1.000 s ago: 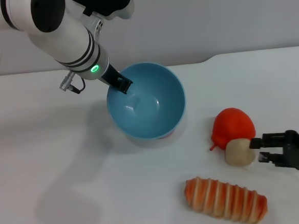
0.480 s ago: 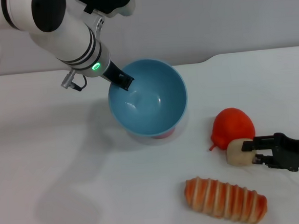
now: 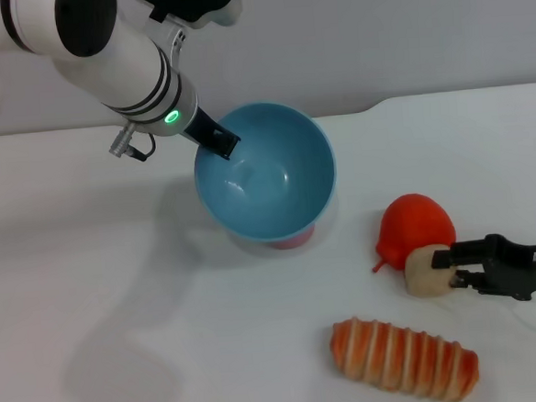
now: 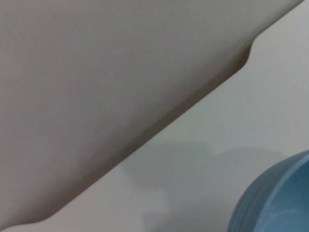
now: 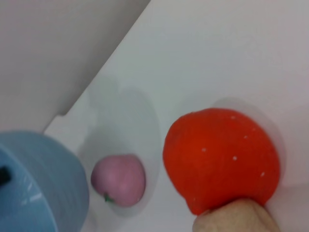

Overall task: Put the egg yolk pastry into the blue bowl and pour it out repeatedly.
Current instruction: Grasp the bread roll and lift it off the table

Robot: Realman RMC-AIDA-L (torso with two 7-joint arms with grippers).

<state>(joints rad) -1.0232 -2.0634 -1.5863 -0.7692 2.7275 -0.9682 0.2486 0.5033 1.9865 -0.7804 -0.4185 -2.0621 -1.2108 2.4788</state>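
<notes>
The blue bowl [image 3: 266,178] hangs tilted above the table, its inside facing me, and my left gripper [image 3: 218,145] is shut on its far left rim. Part of the bowl's outer wall [image 4: 275,198] shows in the left wrist view, and it also shows [image 5: 38,183] in the right wrist view. The egg yolk pastry [image 3: 422,273] lies on the table at the right, pressed against a red fruit [image 3: 417,227]. My right gripper [image 3: 443,270] reaches in from the right edge, its fingers half open around the pastry's right side. In the right wrist view only the pastry's top [image 5: 236,217] shows.
A long orange-striped bread loaf [image 3: 403,357] lies in front of the pastry. A pink ball [image 5: 118,179] with a green mark sits on the table under the raised bowl, and its edge [image 3: 294,241] peeks out below the rim. The red fruit [image 5: 222,159] fills much of the right wrist view.
My right gripper has slid left until its fingers reach around the pastry. The bowl in my left gripper has shifted slightly right and up.
</notes>
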